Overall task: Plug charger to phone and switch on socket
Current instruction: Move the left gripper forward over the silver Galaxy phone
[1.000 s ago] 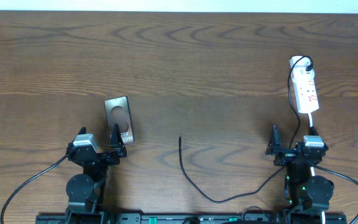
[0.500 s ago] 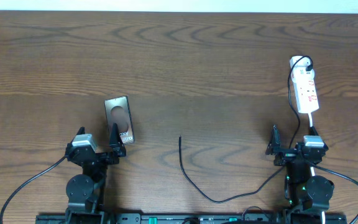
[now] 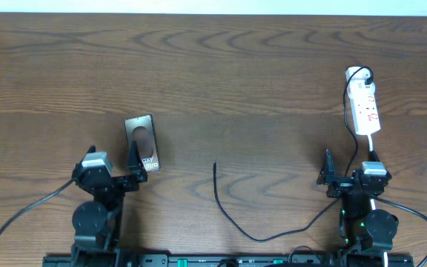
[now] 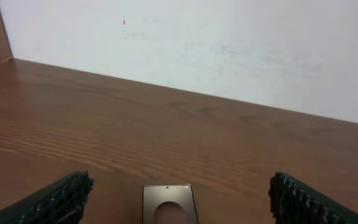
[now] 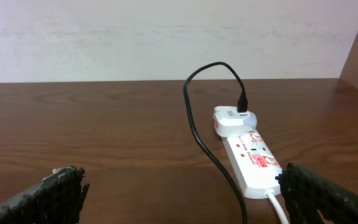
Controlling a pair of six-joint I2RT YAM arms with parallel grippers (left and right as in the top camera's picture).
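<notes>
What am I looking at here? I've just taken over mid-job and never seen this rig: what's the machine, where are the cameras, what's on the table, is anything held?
Two small robot arms sit at one edge of a wooden table. The wide picture looks straight down from above; the other two come from a camera on each wrist, with that arm's own dark fingers at the bottom corners. The left gripper is open and empty, with the phone lying flat just ahead of it. The right gripper is also open and empty, facing the socket, a white power strip. A white adapter sits plugged into its far end. The charger, a thin black cable, lies loose between the arms; its free tip touches nothing.
</notes>
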